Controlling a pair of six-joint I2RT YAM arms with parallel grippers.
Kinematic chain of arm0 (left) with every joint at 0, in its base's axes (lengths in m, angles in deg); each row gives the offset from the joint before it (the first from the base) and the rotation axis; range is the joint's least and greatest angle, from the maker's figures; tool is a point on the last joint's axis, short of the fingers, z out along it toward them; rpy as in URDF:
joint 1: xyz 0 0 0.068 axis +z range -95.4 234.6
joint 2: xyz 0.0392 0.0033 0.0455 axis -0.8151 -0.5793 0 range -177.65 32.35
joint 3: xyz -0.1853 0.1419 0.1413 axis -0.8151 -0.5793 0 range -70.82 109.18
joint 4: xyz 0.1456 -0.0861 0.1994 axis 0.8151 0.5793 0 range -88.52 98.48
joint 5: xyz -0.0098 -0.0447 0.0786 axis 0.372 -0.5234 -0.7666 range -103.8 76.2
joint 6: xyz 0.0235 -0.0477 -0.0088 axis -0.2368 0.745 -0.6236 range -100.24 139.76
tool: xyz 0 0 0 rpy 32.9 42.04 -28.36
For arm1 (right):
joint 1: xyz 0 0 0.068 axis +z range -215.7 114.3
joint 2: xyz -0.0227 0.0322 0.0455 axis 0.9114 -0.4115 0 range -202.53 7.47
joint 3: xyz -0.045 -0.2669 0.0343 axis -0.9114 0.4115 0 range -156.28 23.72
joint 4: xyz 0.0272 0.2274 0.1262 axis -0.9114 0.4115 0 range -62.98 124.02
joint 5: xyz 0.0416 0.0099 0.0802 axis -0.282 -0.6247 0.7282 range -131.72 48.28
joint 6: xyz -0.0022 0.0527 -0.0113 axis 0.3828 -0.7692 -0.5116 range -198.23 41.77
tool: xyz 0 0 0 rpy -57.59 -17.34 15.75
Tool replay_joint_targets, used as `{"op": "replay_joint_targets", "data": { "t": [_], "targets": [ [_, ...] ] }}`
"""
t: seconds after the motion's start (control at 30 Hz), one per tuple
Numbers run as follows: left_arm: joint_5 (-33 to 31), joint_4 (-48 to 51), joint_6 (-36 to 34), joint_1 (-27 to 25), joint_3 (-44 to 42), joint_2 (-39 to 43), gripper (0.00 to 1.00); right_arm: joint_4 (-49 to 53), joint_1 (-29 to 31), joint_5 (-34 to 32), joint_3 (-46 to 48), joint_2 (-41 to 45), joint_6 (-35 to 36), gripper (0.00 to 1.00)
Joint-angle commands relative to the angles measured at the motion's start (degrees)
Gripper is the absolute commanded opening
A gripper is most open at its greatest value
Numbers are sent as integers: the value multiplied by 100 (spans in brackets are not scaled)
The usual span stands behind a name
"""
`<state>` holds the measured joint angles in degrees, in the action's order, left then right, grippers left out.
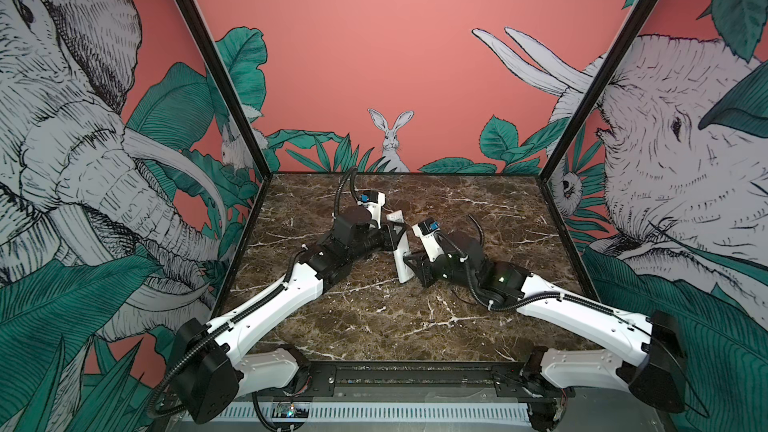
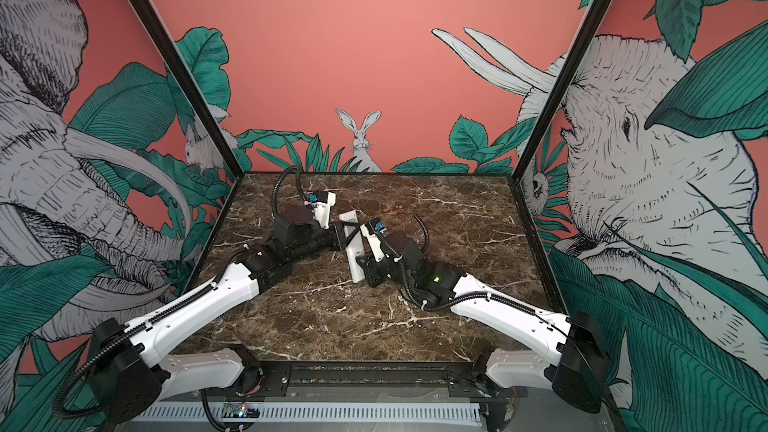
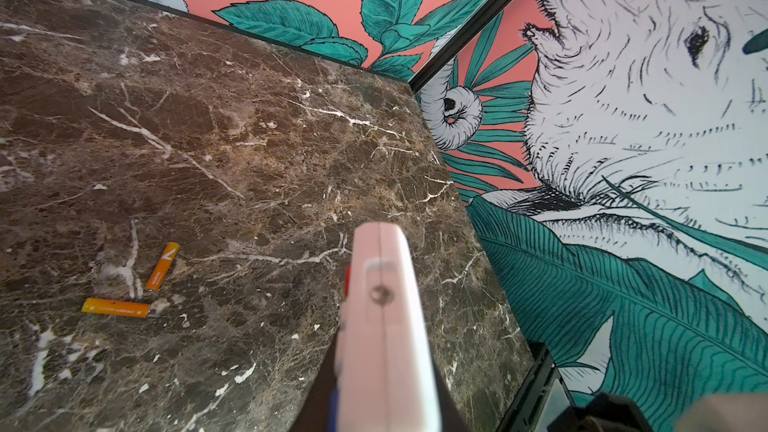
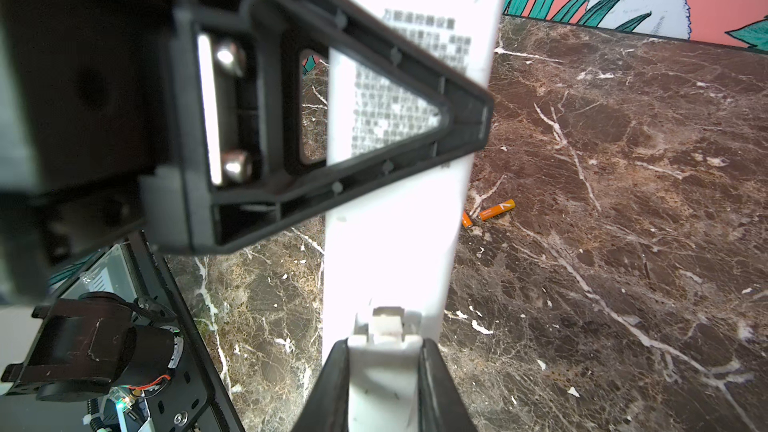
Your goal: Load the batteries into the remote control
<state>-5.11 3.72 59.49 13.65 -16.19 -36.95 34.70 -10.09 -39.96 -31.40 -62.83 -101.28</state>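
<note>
Remote control (image 1: 400, 251) was held over the middle of the brown marble table (image 1: 374, 326), clamped between both grippers and turned on its long edge in both top views. Its white back, bearing a block of small printed text (image 4: 399, 89), faced the right wrist camera.

The right gripper (image 4: 382, 347) pinched the near end. A dark finger (image 4: 330, 380) pressed on each side just below a small latch tab (image 4: 388, 322).

The left gripper (image 1: 392, 234) pinched the remote control farther along. Its black triangular finger (image 4: 332, 118) lay flat across the printed back. In the left wrist view the remote control stuck out edge-on from between the closed fingers, with a sliver of a red button (image 3: 347, 280) showing on one face.

The two orange batteries (image 3: 163, 266) lay loose on the table, well apart from the remote control and from both grippers. They were close together at an angle, their nearer ends almost meeting. In the right wrist view one showed whole, while the remote control half hid the other.
</note>
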Motion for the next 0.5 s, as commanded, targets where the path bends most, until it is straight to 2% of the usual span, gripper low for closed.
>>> {"op": "replay_joint_targets", "data": {
  "t": [0.0,0.47],
  "targets": [
    [-71,-9,41,1,-112,29,0,-408,103,31,106,202,204,14],
    [-155,31,19,43,-288,137,0,-18,108,-256,89,376,231,13]
  ]
}}
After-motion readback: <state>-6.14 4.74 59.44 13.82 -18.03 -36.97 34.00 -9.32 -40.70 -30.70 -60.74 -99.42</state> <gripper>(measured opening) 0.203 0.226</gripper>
